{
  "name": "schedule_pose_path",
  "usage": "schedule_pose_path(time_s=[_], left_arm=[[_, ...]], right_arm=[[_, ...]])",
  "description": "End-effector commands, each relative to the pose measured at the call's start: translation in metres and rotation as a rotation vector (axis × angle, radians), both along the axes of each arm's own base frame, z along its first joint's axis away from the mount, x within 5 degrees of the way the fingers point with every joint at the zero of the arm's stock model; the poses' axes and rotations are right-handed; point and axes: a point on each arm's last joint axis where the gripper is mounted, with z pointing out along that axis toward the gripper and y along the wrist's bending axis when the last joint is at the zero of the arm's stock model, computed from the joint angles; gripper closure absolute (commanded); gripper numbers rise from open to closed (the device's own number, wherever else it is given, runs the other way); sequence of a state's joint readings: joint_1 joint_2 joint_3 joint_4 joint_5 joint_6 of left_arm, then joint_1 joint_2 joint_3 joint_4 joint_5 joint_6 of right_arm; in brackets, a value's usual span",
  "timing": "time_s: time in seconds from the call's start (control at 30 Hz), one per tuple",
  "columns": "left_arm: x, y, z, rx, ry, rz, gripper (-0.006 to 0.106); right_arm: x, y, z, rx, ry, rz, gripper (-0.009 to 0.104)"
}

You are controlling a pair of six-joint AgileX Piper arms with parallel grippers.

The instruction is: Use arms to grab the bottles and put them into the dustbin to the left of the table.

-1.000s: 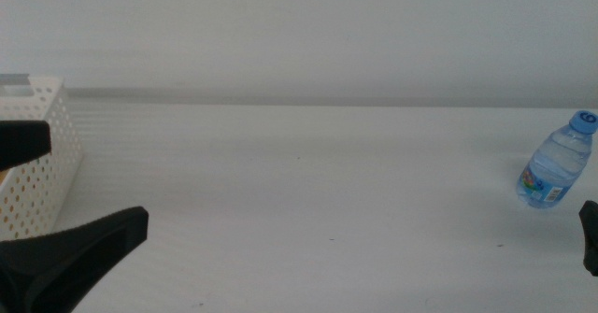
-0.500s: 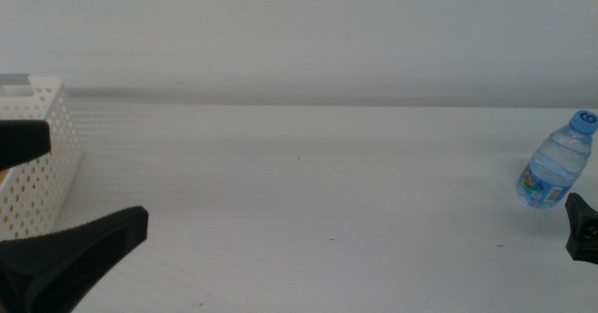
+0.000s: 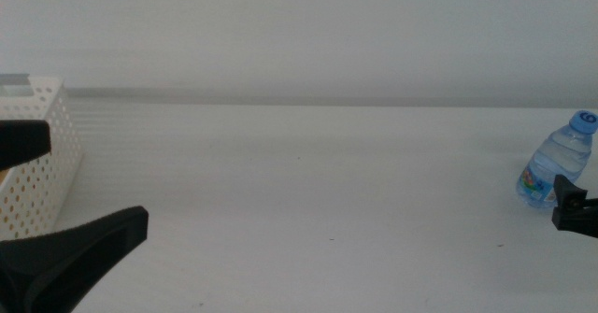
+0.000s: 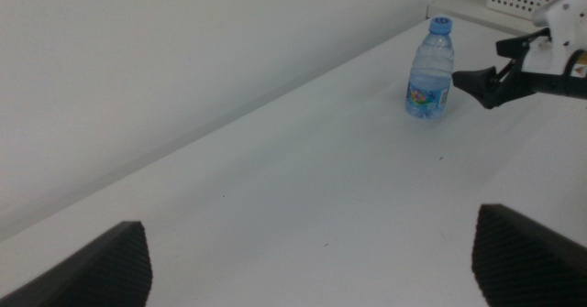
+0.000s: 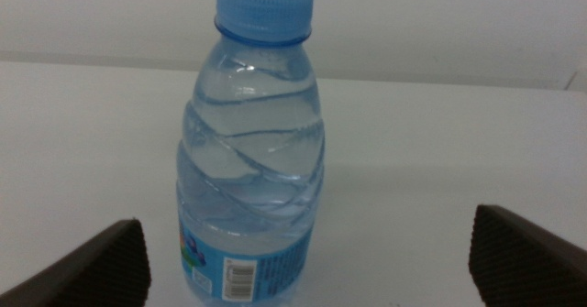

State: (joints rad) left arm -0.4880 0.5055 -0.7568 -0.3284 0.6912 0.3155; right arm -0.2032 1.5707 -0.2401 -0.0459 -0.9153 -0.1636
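since earlier: right gripper crept nearer the water bottle.
bearing: upright bottle at my 12 o'clock.
jaws: wide open, empty; probably not touching.

A small clear water bottle with a blue cap and a blue label stands upright at the far right of the white table. A white bin with perforated walls sits at the left edge.

Lab-like test setup: bare white table, plain white wall.
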Motion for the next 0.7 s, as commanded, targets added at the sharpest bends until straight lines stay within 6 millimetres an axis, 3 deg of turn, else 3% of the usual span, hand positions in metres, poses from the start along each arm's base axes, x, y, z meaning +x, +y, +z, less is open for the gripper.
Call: schedule_pose_path(time_s=[0.0,0.3,0.67], left_arm=[[-0.001,0.000,0.000,-0.015,-0.007,0.000,0.007],[-0.001,0.000,0.001,-0.016,-0.008,0.000,0.007],[-0.001,0.000,0.001,-0.016,-0.008,0.000,0.007]], right_arm=[[0.008,0.001,-0.001,-0.014,-0.011,0.022,0.002],[0.031,0.012,-0.013,-0.013,0.023,0.086,0.002],[0.038,0.007,-0.013,-0.005,0.010,0.037,0.002]])
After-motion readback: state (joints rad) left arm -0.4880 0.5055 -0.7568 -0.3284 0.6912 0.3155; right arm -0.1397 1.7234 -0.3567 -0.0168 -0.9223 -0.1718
